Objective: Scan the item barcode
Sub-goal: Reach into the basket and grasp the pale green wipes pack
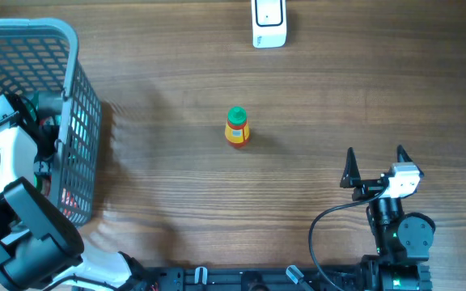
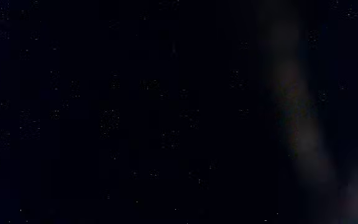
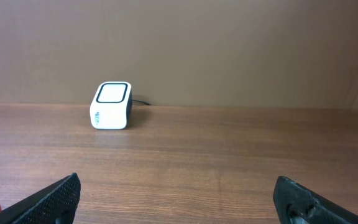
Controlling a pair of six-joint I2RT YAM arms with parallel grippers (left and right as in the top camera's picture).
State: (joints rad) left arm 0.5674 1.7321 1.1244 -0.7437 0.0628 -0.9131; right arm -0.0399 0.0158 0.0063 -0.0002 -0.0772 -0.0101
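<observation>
A: What takes up the most room?

B: The wooden tabletop [image 1: 176, 194], which carries everything. After that comes the grey mesh basket [image 1: 83, 121], far out to the left of the right fingers [image 1: 375, 158].

A: And the arms?

B: The left arm [image 1: 6, 153] reaches over the basket rim. The left fingers are down inside it, behind the mesh. The left wrist view is almost black, so I cannot tell whether they are wide, narrow or holding something. Something red shows low in the basket, too small to name.

A: The right side?

B: The right fingers are spread wide with nothing between them, only bare wood. In the right wrist view both tips sit at the bottom corners, well apart.

A: Where is the scanner?

B: The scanner [image 3: 111, 106], a white box with a dark-rimmed face, sits well ahead of the right fingers and somewhat to their left. A thin cable runs off behind it.

A: And the item?

B: The bottle [image 1: 237, 127], green cap over an orange body, stands ahead of the right fingers and to their left, nearer than the scanner and touching neither. In the right wrist view it just shows at the left edge, beside the left tip.
</observation>
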